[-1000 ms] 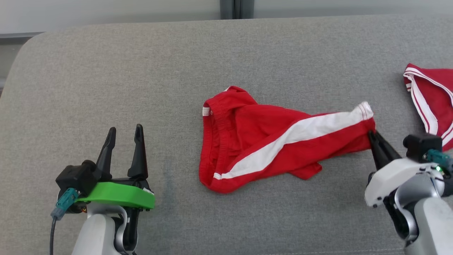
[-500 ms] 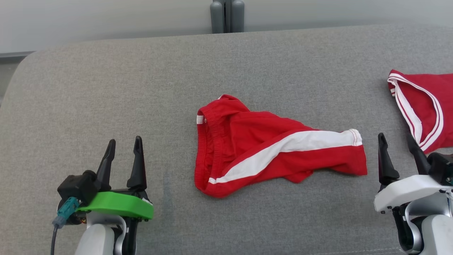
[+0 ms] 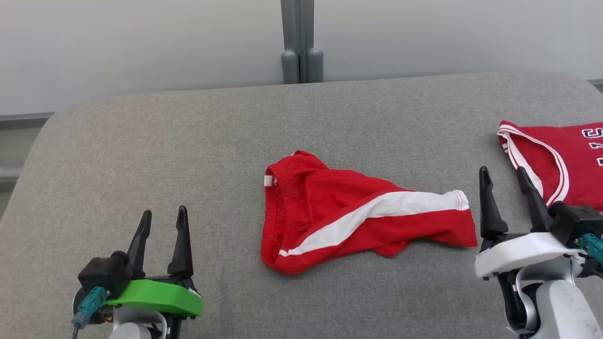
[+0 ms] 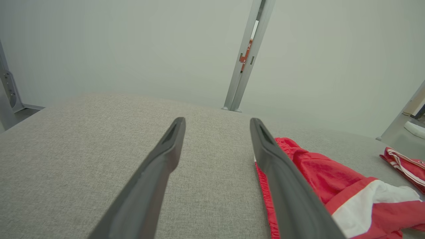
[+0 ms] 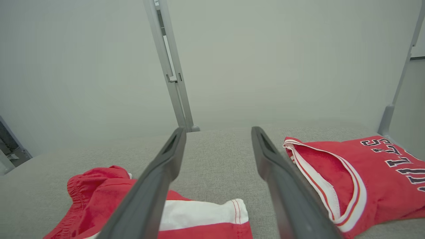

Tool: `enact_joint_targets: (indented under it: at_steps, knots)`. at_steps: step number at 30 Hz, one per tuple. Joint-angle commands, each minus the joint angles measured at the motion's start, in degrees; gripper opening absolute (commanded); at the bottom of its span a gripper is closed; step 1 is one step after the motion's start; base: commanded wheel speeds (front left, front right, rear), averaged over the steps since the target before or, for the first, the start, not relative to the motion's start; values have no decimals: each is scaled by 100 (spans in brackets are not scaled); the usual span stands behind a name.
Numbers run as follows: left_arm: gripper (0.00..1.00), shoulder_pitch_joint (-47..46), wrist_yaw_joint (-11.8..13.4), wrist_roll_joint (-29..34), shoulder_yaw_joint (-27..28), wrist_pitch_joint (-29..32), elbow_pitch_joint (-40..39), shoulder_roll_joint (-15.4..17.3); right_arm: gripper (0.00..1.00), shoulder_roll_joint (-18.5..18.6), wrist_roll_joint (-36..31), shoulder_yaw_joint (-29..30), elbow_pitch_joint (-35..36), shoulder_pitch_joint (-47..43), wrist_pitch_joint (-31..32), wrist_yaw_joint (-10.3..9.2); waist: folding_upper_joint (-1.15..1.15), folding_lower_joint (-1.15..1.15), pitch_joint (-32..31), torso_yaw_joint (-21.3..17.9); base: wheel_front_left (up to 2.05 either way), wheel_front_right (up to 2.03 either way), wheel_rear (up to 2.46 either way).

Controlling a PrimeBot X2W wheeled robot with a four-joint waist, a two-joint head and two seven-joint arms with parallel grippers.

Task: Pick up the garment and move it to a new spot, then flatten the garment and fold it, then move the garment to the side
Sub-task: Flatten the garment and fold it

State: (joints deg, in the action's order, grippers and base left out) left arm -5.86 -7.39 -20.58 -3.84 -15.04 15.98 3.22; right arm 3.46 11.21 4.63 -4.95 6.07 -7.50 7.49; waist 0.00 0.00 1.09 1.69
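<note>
While red shorts [image 3: 358, 212] lay crumpled on bench [image 3: 188, 141], left gripper [image 3: 164, 210] and right gripper [image 3: 502, 169] had fingers spread, empty, right one just right of shorts

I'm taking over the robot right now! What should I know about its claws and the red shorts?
The left claw is open and empty, at the lower left. The right claw is open and empty, beside the leg hem it just released. The red shorts with a white side stripe lie crumpled in the middle of the grey fabric surface, touching neither claw. A red jersey with white trim lies at the right.
Done: shorts set down.
Left: flatten, fold, move aside.
</note>
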Motion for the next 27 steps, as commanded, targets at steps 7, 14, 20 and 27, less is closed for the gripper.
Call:
enact_joint_targets:
  at_steps: [7,14,20,27]
  knots:
    - [100,122,-17,77,-125,-14,121,-18,100,-23,89,-162,-296,107,43,0,0,0,-116,-10,0,0,0]
    - [100,82,-17,98,-185,-14,201,-13,100,-24,102,-160,-591,131,-4,0,0,0,-82,-5,0,0,0]
    - [100,-45,-17,147,-206,-14,173,5,100,-27,80,-106,-682,123,-70,0,0,0,-23,3,0,0,0]
    - [100,-151,-17,148,-238,-14,159,39,100,-35,111,-131,-727,183,-110,0,0,0,33,-26,0,0,0]
